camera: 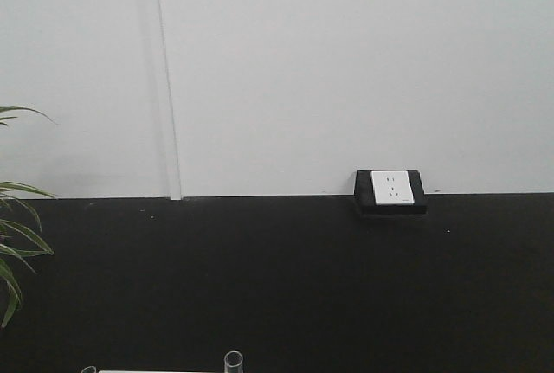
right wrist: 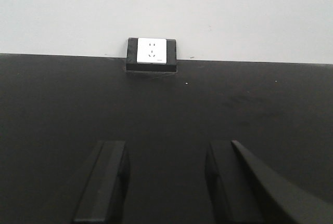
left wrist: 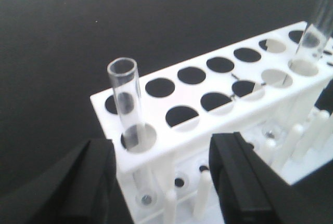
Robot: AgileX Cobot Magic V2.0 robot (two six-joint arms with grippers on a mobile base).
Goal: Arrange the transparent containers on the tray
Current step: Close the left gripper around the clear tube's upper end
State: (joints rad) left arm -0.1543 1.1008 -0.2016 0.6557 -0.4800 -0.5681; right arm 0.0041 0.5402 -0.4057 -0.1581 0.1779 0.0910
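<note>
— How far has the job been carried?

— Nearly done, it would be judged. Two test tubes are seen from the left wrist, both upright in holes of the white rack: the near tube at the corner, the far tube at the other end. The remaining holes in view are empty.

— And the tray?

— It is the white rack, so both tubes can be counted as placed on it.

— How are the grippers held?

— The left gripper is spread wide with nothing pinched. The rack's corner is framed between its fingers, and the near tube lies just ahead. The right gripper is spread too, held over the bare black table (only a wall socket lies beyond it).

— What is left, then?

— Hardly anything, it seems: each tube is to be left in its hole, and the left arm probably drawn back.
</note>
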